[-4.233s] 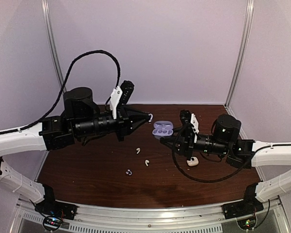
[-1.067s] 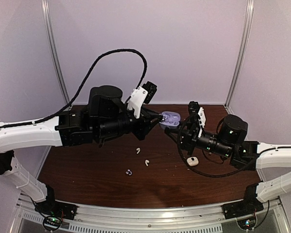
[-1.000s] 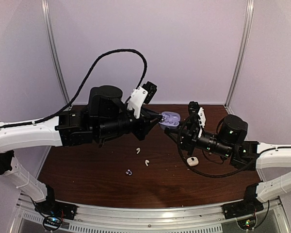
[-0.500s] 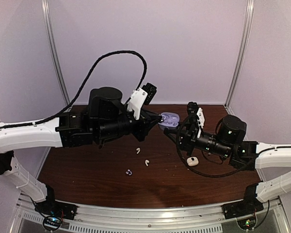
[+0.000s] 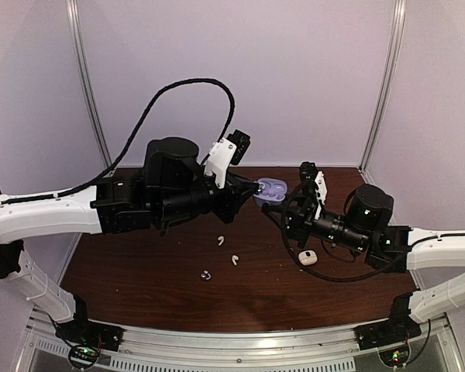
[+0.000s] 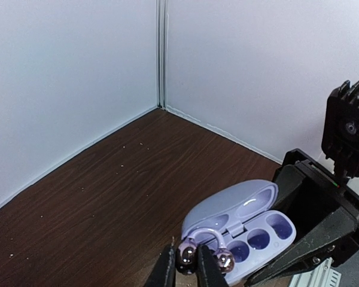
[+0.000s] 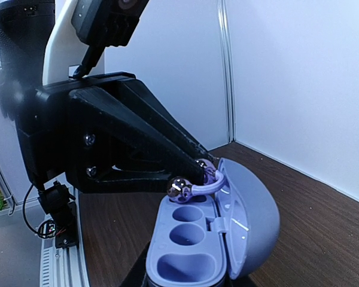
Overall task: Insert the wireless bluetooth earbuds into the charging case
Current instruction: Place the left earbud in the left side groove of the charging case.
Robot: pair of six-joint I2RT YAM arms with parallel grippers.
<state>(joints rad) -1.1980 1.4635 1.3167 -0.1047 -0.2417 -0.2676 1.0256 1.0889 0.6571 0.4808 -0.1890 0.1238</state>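
Observation:
My left gripper is shut on one ball of a bluish-purple clip-shaped earbud. It holds that earbud just over the end socket of the open purple charging case, by the hinge. The case has its lid standing up and its sockets empty, with the earbud at the far end. My right gripper is shut on the case from below, its jaws hidden under it. Two white earbuds and another purple earbud lie on the table.
A small white case lies on the brown table under my right arm. Pale walls close the back and both sides. The left arm's black cable loops high above it.
Since the earliest frame my left arm has carried the earbud right to the case, which my right gripper has raised. Over the last second both have barely moved.

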